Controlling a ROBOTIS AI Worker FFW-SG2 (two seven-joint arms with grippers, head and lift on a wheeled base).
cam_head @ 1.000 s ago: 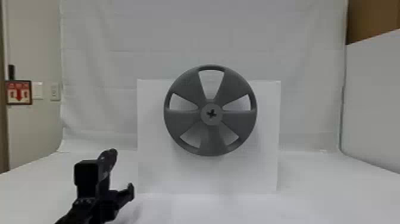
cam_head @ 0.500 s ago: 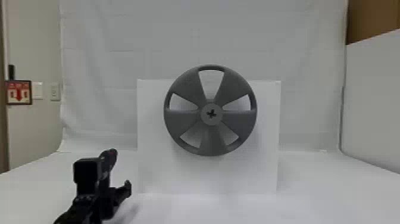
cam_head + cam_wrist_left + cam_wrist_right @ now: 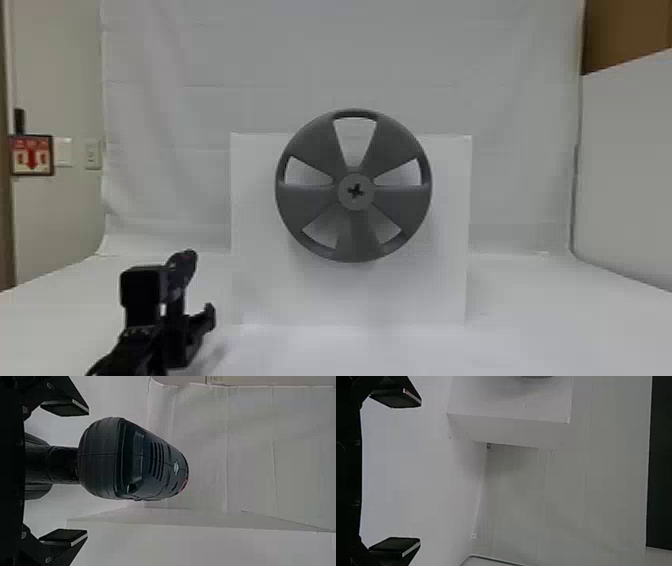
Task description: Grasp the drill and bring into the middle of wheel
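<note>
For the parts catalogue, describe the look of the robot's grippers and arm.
The left gripper and right gripper are both black, each with two angular fingers ending in flat dark pads with a thin pale edge. Small round screw heads sit on the left one's finger brackets. The left arm is black too.

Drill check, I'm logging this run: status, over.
Left claw open around drill, not gripping. Right claw open, holding nothing. Wheel upright, white board behind it.
</note>
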